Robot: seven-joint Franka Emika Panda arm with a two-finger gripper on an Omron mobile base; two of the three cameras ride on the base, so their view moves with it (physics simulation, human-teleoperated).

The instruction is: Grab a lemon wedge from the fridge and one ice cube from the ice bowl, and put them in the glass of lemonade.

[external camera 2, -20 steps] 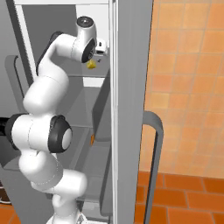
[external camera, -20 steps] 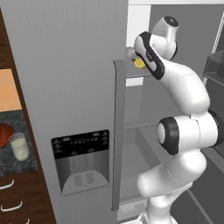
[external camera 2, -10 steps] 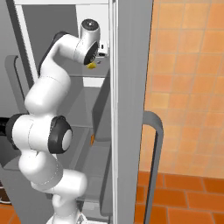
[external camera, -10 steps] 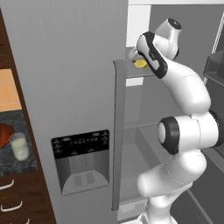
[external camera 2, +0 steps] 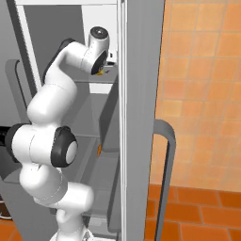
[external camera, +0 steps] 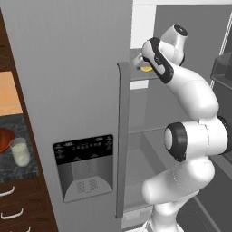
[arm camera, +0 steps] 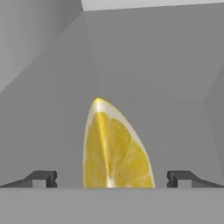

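Gripper [arm camera: 112, 178]: reaching into the upper shelf of the fridge [external camera: 68, 90], jaws spread wide, one dark tip on each side of the lemon wedge [arm camera: 114, 148] and clear of it, nothing clamped yet.
Lemon wedge: sitting on the grey shelf floor, pointed end up in the hand view, cut face with its pale rind edge toward the camera, right between the two tips. From the left base view it's a small yellow patch [external camera: 146, 69] just under the hand, and from the right base view a yellow speck [external camera 2: 100, 72] below the wrist.
Change since a second ago: the hand has crept further in and a touch lower along the shelf, now tucked closer to the door edge; the wedge itself has not shifted on the shelf.
Arm: elbow low in front of the open compartment, forearm rising to the shelf, much the same pose as half a second ago.
Fridge: right door swung open, left door with its black dispenser panel [external camera: 86, 165] shut, long handle [external camera: 122, 136] running down its edge.
Glass of lemonade [external camera: 19, 152]: standing on the dark counter at far left, well apart from the arm.
Ice bowl [external camera: 4, 139]: reddish-brown, just behind the glass, partly cut off by the frame edge.
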